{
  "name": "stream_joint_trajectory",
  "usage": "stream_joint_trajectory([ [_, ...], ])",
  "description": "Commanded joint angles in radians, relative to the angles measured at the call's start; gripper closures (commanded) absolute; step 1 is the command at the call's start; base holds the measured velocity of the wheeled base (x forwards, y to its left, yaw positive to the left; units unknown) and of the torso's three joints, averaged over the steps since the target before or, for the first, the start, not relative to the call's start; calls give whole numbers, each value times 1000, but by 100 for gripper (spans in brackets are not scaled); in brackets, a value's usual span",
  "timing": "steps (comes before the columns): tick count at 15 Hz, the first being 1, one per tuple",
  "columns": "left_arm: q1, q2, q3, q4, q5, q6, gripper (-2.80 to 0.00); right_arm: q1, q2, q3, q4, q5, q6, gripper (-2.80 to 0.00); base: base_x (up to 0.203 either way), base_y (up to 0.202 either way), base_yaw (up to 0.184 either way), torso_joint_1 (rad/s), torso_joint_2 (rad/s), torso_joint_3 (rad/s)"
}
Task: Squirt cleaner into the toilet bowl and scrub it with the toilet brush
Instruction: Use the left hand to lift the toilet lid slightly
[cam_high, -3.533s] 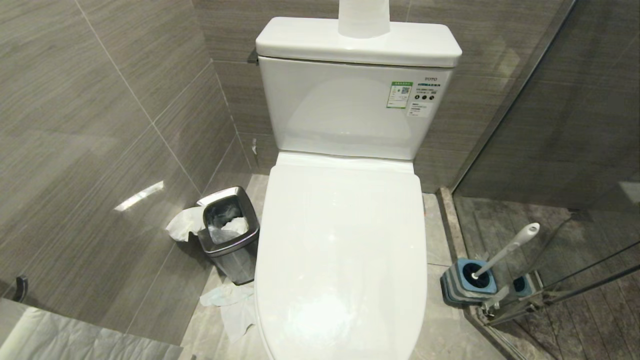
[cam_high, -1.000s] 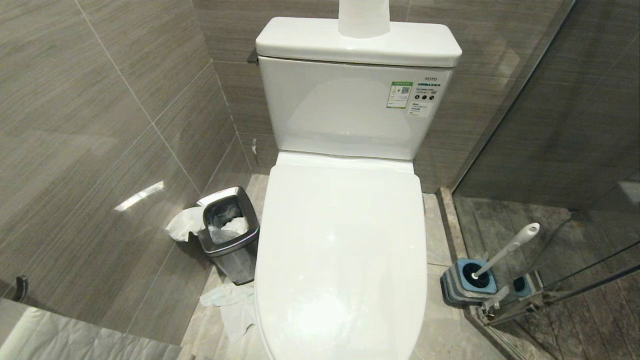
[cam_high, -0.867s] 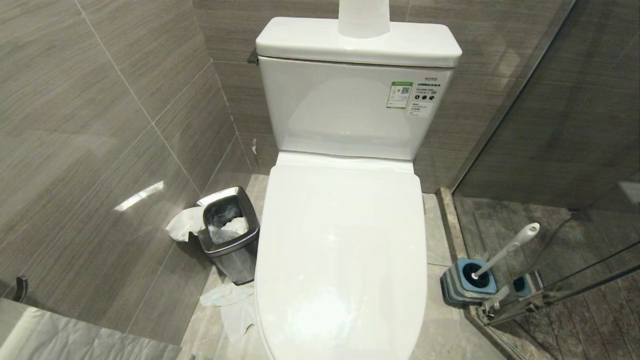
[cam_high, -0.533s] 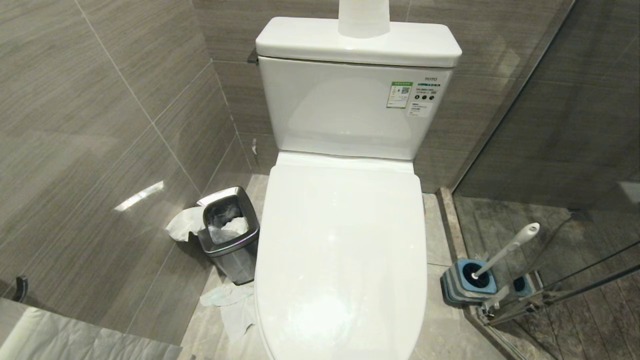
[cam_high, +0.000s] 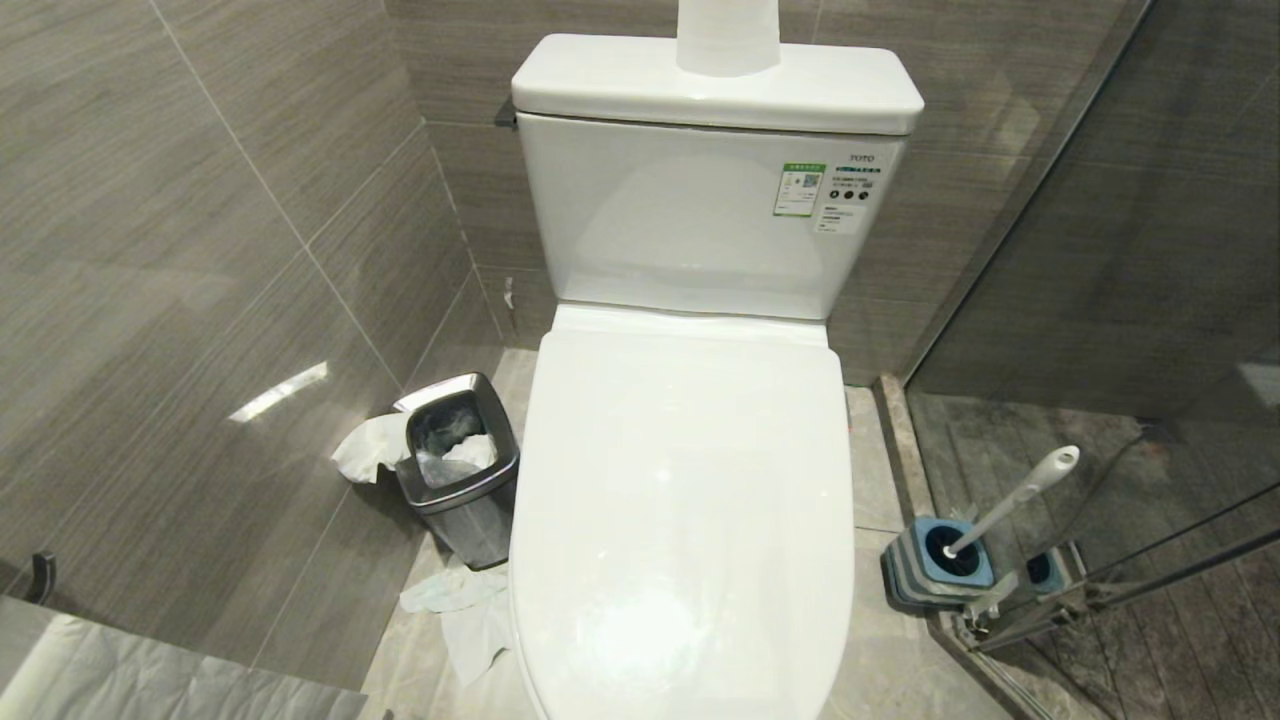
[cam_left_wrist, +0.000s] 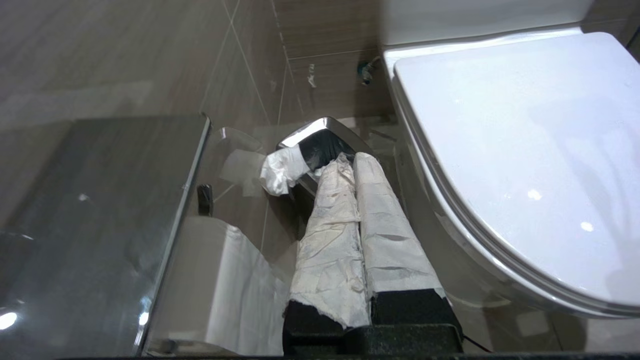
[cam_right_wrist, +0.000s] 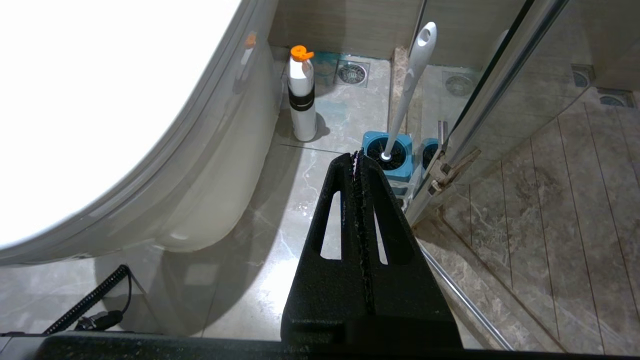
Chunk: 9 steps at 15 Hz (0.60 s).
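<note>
Right gripper (cam_right_wrist: 358, 156) closed, empty. Just beyond tips: toilet brush (cam_right_wrist: 407, 85) standing tilted in blue holder (cam_right_wrist: 387, 156); light, stiff, slick handle, best pinched near top. Farther: cleaner bottle (cam_right_wrist: 302, 95) beside lid-down toilet bowl (cam_right_wrist: 215, 165). Left gripper (cam_left_wrist: 352, 162) closed too.

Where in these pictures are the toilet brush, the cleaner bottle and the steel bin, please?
toilet brush (cam_high: 1010, 500): head view, middle of its white handle.
cleaner bottle (cam_right_wrist: 303, 107): right wrist view, its white body at the black band.
steel bin (cam_high: 470, 520): head view, its outer steel side wall.
</note>
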Motion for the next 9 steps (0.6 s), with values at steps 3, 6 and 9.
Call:
stream_joint_trajectory([
  [3, 79, 156, -98, -7, -9, 18, 0, 0, 0, 0, 0, 0, 1, 0, 0, 0, 0, 0, 0, 0],
  [6, 95, 213, -115, -20, -14, 41, 0, 0, 0, 0, 0, 0, 1, 0, 0, 0, 0, 0, 0, 0],
  [9, 94, 316, -129, -58, -38, 44, 0, 0, 0, 0, 0, 0, 1, 0, 0, 0, 0, 0, 0, 0],
])
